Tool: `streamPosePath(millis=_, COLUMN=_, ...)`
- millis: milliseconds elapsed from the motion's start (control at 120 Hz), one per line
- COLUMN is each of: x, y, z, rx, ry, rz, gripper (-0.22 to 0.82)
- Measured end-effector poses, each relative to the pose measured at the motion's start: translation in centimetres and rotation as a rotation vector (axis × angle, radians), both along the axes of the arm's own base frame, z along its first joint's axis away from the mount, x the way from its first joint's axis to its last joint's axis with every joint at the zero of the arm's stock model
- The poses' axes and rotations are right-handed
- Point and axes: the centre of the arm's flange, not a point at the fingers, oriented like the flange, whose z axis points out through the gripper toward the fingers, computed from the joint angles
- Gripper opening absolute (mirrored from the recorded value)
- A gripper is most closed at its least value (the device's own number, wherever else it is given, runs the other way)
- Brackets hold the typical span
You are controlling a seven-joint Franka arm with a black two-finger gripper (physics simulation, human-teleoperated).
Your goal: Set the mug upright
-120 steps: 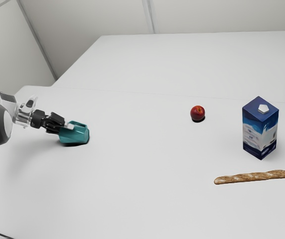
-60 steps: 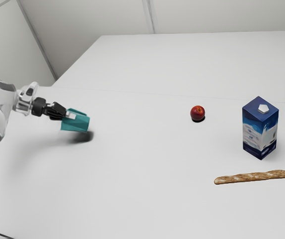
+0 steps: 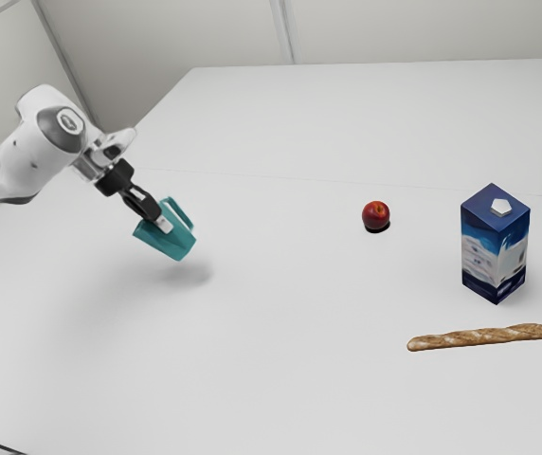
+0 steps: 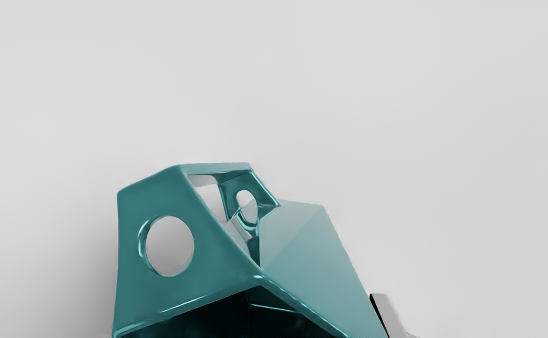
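In the exterior view my gripper (image 3: 164,225) holds the teal mug (image 3: 170,241) above the table, at the exterior view's left. The mug is tilted, its handle on the upper side facing the exterior view's right, and its shadow lies apart from it on the table. In the wrist view the mug (image 4: 311,244) shows its angular handle with round holes and part of its dark inside. One finger of the gripper (image 4: 384,312) lies against the mug's side there; the other is hidden behind the mug.
On the white table (image 3: 280,379) a red apple (image 3: 376,214) sits far across from the mug. A blue and white carton (image 3: 495,244) stands upright at the exterior view's right, with a baguette (image 3: 479,337) lying in front of it.
The mug, held by my gripper, has risen off the table and moved toward the exterior view's right. My hand has tipped to point more steeply downward, and the mug's tilt has changed with it.
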Motion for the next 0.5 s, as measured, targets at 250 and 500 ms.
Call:
streamPosePath(millis=250, x=-1.0, y=-5.4, z=0.2, rx=0.213, ry=-0.008, rz=-0.07, gripper=-0.18)
streamPosePath(millis=500, x=-0.6, y=-10.9, z=0.6, rx=0.383, ry=-0.033, rz=-0.135, gripper=-0.18)
